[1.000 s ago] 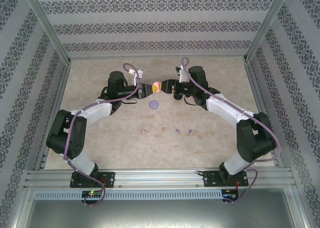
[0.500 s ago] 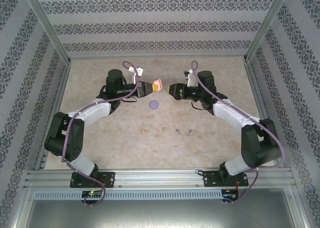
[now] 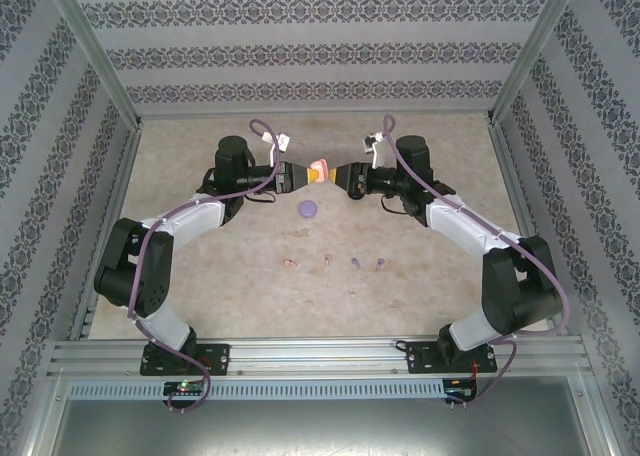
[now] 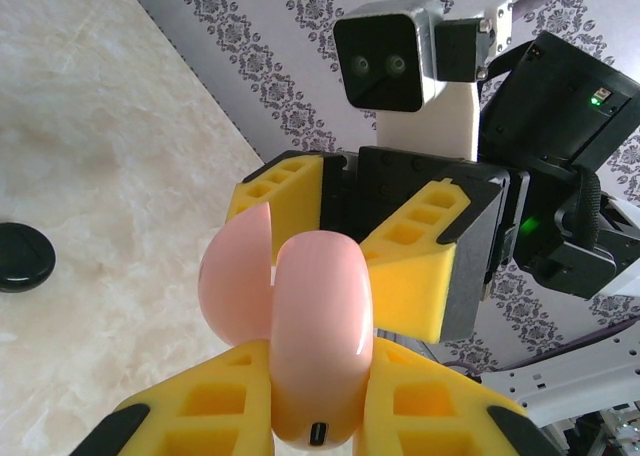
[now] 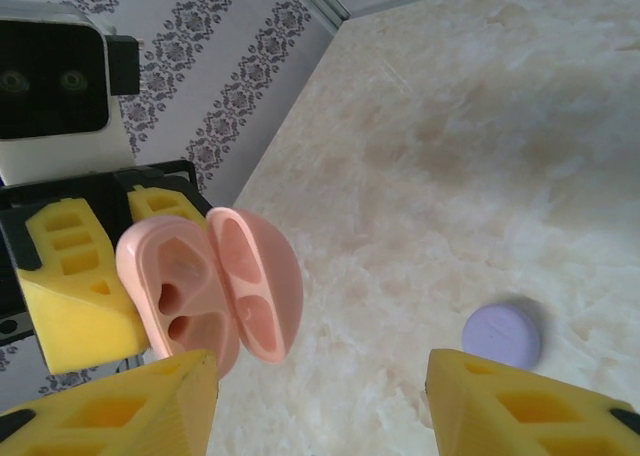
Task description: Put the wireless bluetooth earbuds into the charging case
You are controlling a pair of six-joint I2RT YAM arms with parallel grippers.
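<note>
A pale pink charging case (image 3: 318, 169) hangs above the table's far middle, with my left gripper (image 3: 306, 174) shut on its base. In the left wrist view the case (image 4: 318, 326) stands between the yellow fingers (image 4: 205, 406). Its lid is ajar, and the right wrist view shows the two hollow sockets of the case (image 5: 190, 286). My right gripper (image 3: 342, 174) faces it from the right, open, with the case just off its left finger (image 5: 130, 406). Two pink earbuds (image 3: 289, 262) and two purple earbuds (image 3: 355, 263) lie in a row on the table.
A round purple case (image 3: 308, 208) lies shut on the table below the grippers, also seen in the right wrist view as the purple case (image 5: 503, 333). A black round case (image 4: 20, 257) lies on the marble. Patterned walls and metal posts (image 3: 100, 56) enclose the table.
My right gripper drew back to the right from the pink case, then came back close to it with its jaws slightly narrower. The left gripper kept its hold and shifted slightly.
</note>
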